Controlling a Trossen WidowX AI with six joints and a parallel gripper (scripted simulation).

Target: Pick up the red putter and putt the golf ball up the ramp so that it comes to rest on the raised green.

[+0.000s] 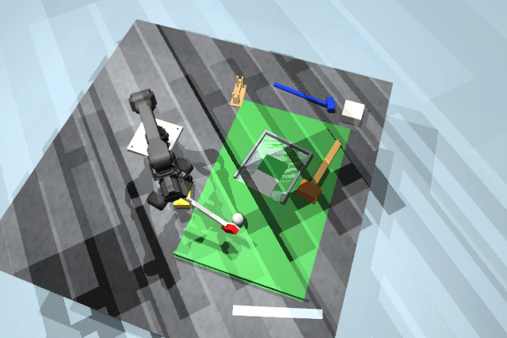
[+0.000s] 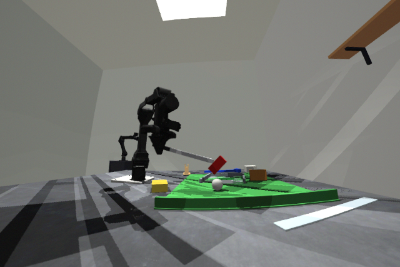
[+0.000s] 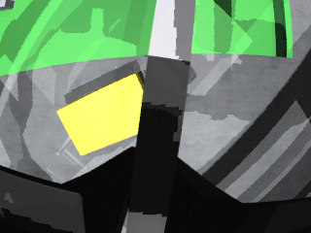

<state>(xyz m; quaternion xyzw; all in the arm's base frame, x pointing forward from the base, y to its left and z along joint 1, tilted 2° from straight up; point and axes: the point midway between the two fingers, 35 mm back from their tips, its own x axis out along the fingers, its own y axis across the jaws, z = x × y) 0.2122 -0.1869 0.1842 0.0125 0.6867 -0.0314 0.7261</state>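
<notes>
1. Gripper [image 1: 183,196]: clamped on the red putter [image 1: 211,215] by its shaft.
2. Top view: putter head just beside golf ball [image 1: 238,218] on the green mat [image 1: 245,268].
3. Exterior view alone: head raised above the ball.
4. Wrist view: yellow block [image 3: 104,119] left of shaft; ball hidden.

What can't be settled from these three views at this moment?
- Wrist: putter head and golf ball are out of view; only the putter shaft shows.
- Top: gripper fingers hidden under the arm.
- Exterior: red putter head hangs above the golf ball; contact cannot be told.
- Top: yellow block mostly covered by the gripper.
</notes>
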